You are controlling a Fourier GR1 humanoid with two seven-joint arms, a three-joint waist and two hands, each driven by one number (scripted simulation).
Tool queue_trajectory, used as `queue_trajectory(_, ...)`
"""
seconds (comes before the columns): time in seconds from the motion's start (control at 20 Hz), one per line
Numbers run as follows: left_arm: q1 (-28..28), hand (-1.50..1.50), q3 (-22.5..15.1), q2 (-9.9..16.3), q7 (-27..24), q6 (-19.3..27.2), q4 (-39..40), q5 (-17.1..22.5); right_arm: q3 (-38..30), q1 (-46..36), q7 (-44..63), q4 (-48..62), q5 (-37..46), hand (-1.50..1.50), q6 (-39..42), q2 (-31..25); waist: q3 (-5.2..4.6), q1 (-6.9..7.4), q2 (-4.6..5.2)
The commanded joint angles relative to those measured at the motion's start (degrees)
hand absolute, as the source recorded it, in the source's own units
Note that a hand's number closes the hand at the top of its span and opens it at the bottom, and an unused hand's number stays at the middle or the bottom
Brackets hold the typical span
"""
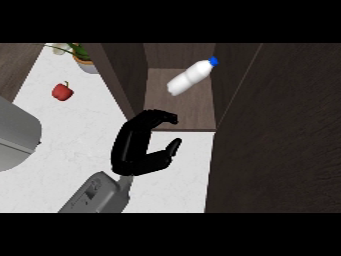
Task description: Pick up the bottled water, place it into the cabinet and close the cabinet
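Observation:
The bottled water (190, 78), white with a blue cap, lies slanted on the wooden floor of the open cabinet (195, 110), cap pointing to the far right. My left hand (134, 149) is over the white counter just in front of the cabinet's opening, clearly apart from the bottle. Its fingers arch loosely toward the thumb in a C shape with nothing between them. The right hand does not show anywhere.
The cabinet's dark open door (284, 135) fills the right side of the view. A red bell pepper (62, 91) and a potted plant (81, 56) sit on the counter at the far left. A grey appliance (3, 132) stands at the left edge.

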Motion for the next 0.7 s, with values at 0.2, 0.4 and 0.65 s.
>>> queue_trajectory(0.2, 12.6, -1.50, -0.2, 7.8, 1.1, -0.6, -13.0, 0.1, 2.8, 1.9, 0.5, -7.1, 6.4, 1.50, 7.2, -8.6, 0.00, -0.29, -0.01)
queue_trajectory(0.4, 18.8, -1.50, 3.5, 13.2, 1.4, -0.8, -20.3, 2.4, 6.0, 1.7, -0.5, -9.6, 10.4, 1.50, 7.9, -10.1, -0.08, -0.10, -0.42)
queue_trajectory(0.65, 23.3, -1.50, 7.6, 16.6, 2.1, -4.0, -24.6, 7.0, 12.6, 0.2, 1.7, -10.9, 12.7, 1.50, 8.2, -11.7, -0.15, -0.47, -0.14)
